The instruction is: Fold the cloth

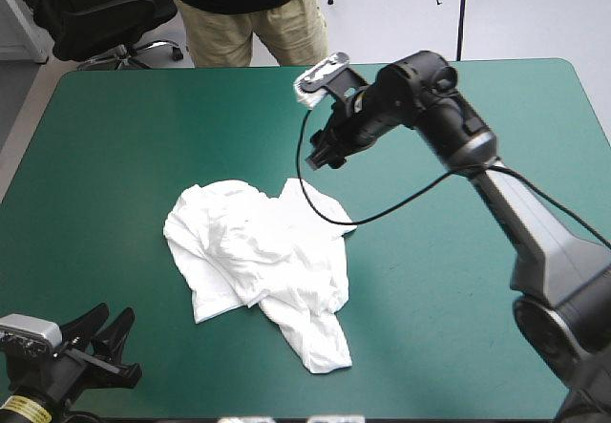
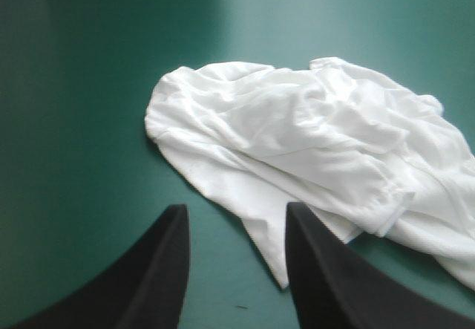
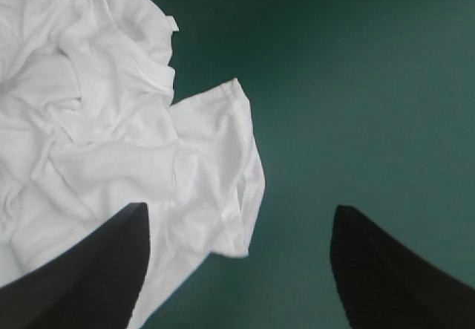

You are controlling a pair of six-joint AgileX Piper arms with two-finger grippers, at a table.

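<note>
Left pincer (image 1: 115,313) sits at the near-left corner of the teal-green worktop (image 1: 124,127), fins spread, empty. It is short of the white T-shirt (image 1: 253,251), a crumpled heap approx mid-worktop, and the right pincer (image 1: 320,151) hangs raised by the heap's far edge, spread wide, empty, a sleeve (image 3: 215,165) just ahead. Folding looks not begun: step in hand is reaching in to flatten, so next each pincer must drop onto a separate edge, pinch it & pull apart. No brand/print readable on the shirt.

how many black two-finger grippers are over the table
2. The left black fin-fingered gripper sits open at the near left corner; the right gripper hangs open beyond the crumpled white T-shirt.
</note>
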